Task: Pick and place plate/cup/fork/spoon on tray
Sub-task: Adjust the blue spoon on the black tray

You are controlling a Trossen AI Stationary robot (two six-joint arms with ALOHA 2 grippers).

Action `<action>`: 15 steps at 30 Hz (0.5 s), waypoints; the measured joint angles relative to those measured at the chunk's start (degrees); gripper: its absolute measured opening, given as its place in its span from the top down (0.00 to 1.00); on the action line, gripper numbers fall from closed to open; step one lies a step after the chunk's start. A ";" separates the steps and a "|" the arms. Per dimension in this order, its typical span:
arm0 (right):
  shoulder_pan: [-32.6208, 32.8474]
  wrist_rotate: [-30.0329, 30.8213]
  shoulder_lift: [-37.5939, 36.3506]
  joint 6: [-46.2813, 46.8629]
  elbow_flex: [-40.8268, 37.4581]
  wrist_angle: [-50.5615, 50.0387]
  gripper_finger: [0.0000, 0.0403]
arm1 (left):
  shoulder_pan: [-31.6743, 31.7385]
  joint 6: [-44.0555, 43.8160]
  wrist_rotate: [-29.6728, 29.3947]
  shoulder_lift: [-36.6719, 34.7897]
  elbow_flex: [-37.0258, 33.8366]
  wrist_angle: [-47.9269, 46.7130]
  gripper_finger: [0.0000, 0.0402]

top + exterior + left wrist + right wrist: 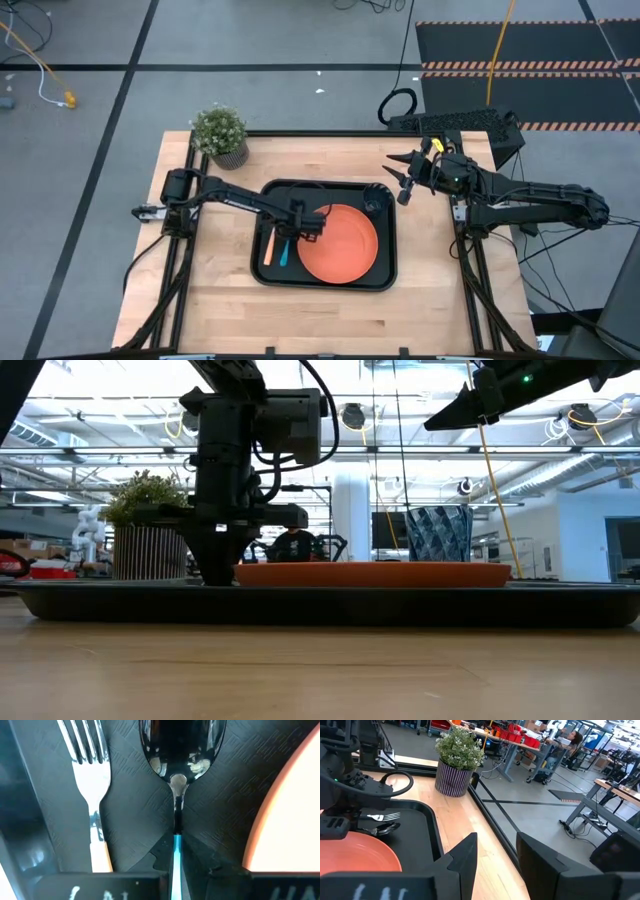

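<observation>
We see the large black rectangular tray (385, 270) mid-bench, carrying all four items. The flat round orange plate (340, 243) fills its right half. The small dark grey-black cup (376, 200) sits in the tray's far right corner, just beside the plate. The slim fork with silver tines and orange-yellow handle (92, 795) lies along the tray's left edge. The spoon with dark metallic bowl and light blue handle (177, 780) lies parallel between fork and plate. The left gripper (292, 232) is down on the tray, fingers narrow around the spoon's handle, probably gripping it; contact is hard to confirm. The right gripper (401, 177) hangs above the bench past the tray's far right corner, fingers partly open, empty. A potted green plant (221, 133) stands at the bench's far left corner.
</observation>
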 joint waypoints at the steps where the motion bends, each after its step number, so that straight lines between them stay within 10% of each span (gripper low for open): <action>1: 0.02 0.00 0.00 0.02 -0.02 0.00 0.68 | -0.09 -0.12 0.00 0.00 0.00 0.00 0.91; 15: 0.01 0.00 0.00 0.10 -0.02 0.00 0.68 | -0.75 -1.70 0.02 -0.07 0.00 -0.02 0.84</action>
